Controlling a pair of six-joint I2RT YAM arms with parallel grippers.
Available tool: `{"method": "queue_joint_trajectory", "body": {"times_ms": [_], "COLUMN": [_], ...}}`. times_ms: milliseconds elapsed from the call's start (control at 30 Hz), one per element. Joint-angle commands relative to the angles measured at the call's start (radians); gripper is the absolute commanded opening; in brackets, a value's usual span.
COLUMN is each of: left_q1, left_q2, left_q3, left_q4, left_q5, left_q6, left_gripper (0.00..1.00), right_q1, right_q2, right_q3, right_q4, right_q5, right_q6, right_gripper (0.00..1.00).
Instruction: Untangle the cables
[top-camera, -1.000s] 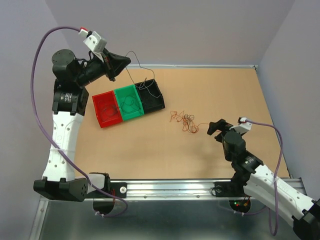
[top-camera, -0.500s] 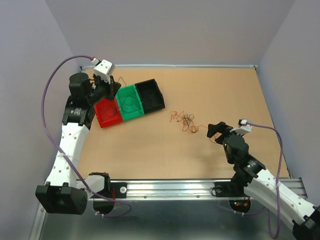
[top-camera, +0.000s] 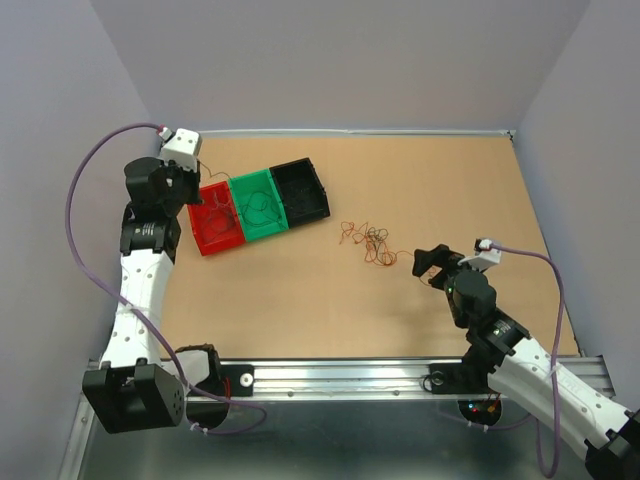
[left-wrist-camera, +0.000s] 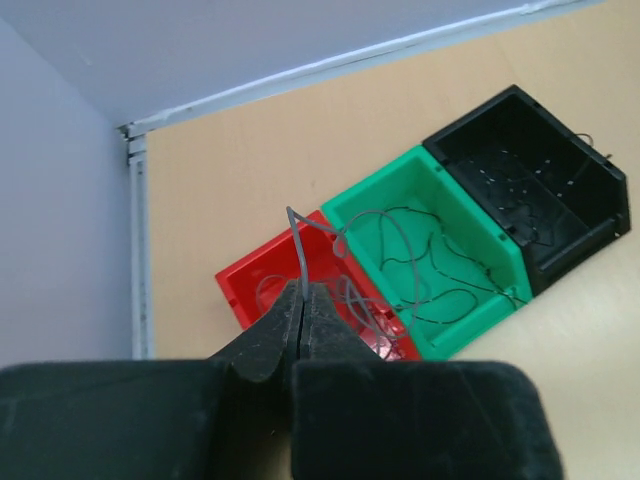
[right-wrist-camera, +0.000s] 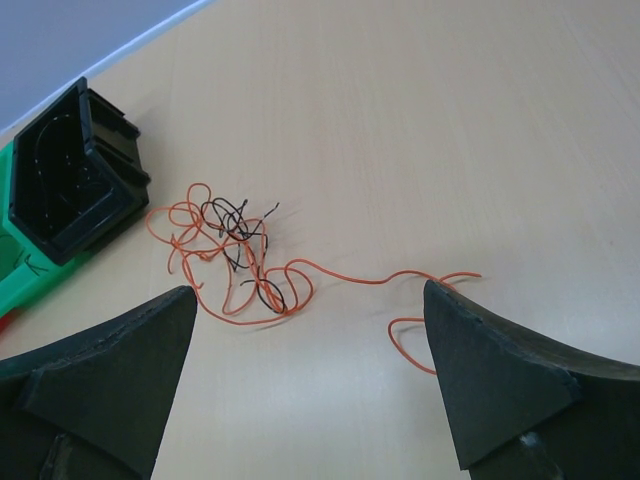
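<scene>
Sorting under way: our left gripper (left-wrist-camera: 303, 300), its jaws pinched together on one thin wire (left-wrist-camera: 297, 245), has swung down in the past second. It was high over the black bin (top-camera: 310, 215), right neighbour of the green bin (top-camera: 266, 232), and now hangs over the red bin (top-camera: 222, 245) touching the green bin's left side. The strand looks grey against the red plastic, though we cannot be sure of its colour. Well to the right of the green bin, past the black one, the remaining cables (right-wrist-camera: 235, 255) lie in a loose orange-and-dark clump on the table (right-wrist-camera: 450, 120). Our right gripper (right-wrist-camera: 308, 295), further right again, has spread its jaws fully wide and edged toward a trailing orange end. We read it so: one strand is about to be binned, and the next pull is being lined up.
</scene>
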Motion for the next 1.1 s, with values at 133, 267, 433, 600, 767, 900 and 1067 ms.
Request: {"method": "queue_joint_trajectory", "body": {"times_ms": [133, 267, 433, 600, 767, 900, 1067], "left_q1": [0.083, 0.095, 0.097, 0.095, 0.095, 0.094, 0.071], "left_q2": [-0.016, 0.043, 0.116, 0.191, 0.245, 0.342, 0.467], "left_q3": [-0.017, -0.020, -0.042, -0.036, -0.065, -0.054, -0.007], "left_q4": [0.087, 0.107, 0.169, 0.189, 0.221, 0.190, 0.141], "left_q5": [-0.031, -0.036, -0.024, -0.040, -0.085, -0.106, -0.143], "left_q6": [0.052, 0.068, 0.075, 0.064, 0.079, 0.102, 0.118], "left_gripper": [0.00, 0.00, 0.00, 0.00, 0.00, 0.00, 0.00], "right_q1": [-0.002, -0.002, -0.001, -0.001, -0.002, -0.002, -0.002], "right_q2": [0.002, -0.001, -0.008, -0.006, -0.008, -0.008, 0.005], "right_q3": [-0.022, -0.023, -0.026, -0.026, -0.029, -0.031, -0.029], "right_q4": [0.058, 0.059, 0.061, 0.061, 0.062, 0.064, 0.067], "right_q5": [-0.010, -0.010, -0.016, -0.016, -0.017, -0.013, -0.010], "right_q6": [-0.016, -0.018, -0.019, -0.018, -0.016, -0.015, -0.013], "right_gripper": [1.00, 1.00, 1.00, 1.00, 1.00, 1.00, 1.00]}}
